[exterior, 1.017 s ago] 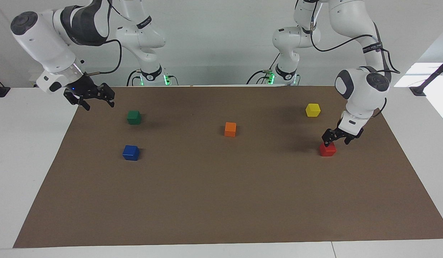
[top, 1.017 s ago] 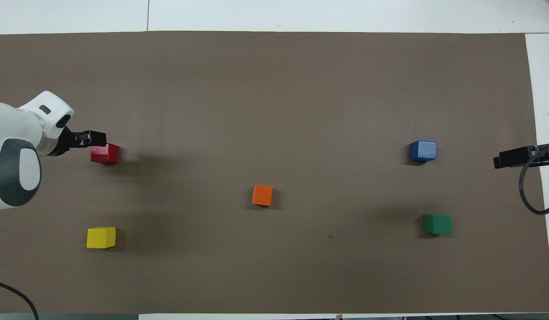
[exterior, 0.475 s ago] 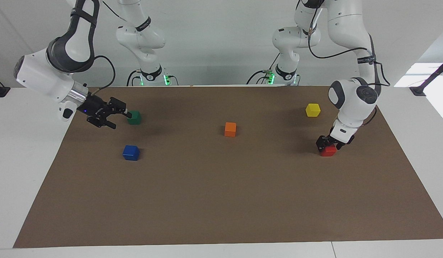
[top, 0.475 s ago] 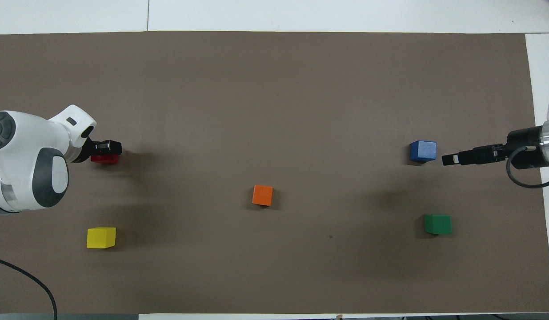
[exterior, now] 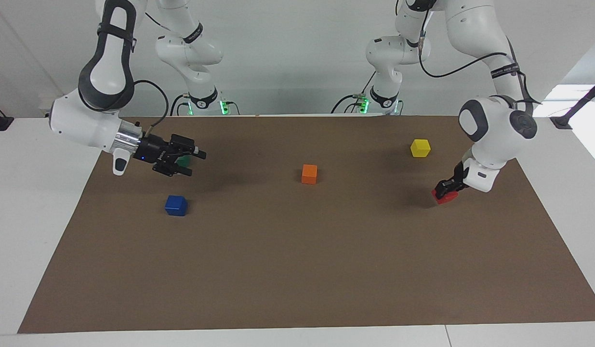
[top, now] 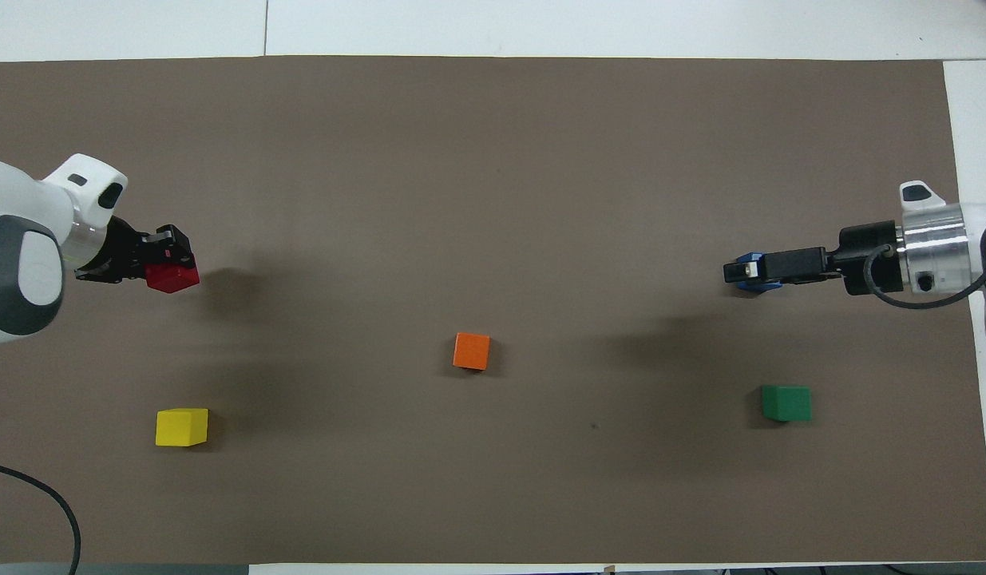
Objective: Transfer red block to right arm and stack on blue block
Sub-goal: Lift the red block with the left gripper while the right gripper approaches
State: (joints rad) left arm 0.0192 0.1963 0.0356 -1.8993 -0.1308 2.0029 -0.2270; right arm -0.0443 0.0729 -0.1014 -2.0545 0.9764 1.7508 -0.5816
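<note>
The red block (exterior: pixel 447 196) (top: pixel 173 278) hangs tilted just above the brown mat at the left arm's end of the table, with my left gripper (exterior: pixel 442 189) (top: pixel 170 257) shut on it. The blue block (exterior: pixel 176 205) rests on the mat at the right arm's end. My right gripper (exterior: pixel 193 163) (top: pixel 742 271) is open and slanting down in the air with nothing in it. In the overhead view it covers most of the blue block (top: pixel 750 259). The facing view shows it well clear of that block and hiding most of the green one.
An orange block (exterior: pixel 309 174) (top: pixel 471 350) sits mid-mat. A yellow block (exterior: pixel 420 148) (top: pixel 181 426) lies nearer to the robots than the red one. A green block (top: pixel 786 403) lies nearer to the robots than the blue one. The brown mat (exterior: pixel 297 270) covers the white table.
My left gripper came down around the red block, shut on it and raised it, tilted, off the mat. My right arm swung down and in from the table's end, staying open.
</note>
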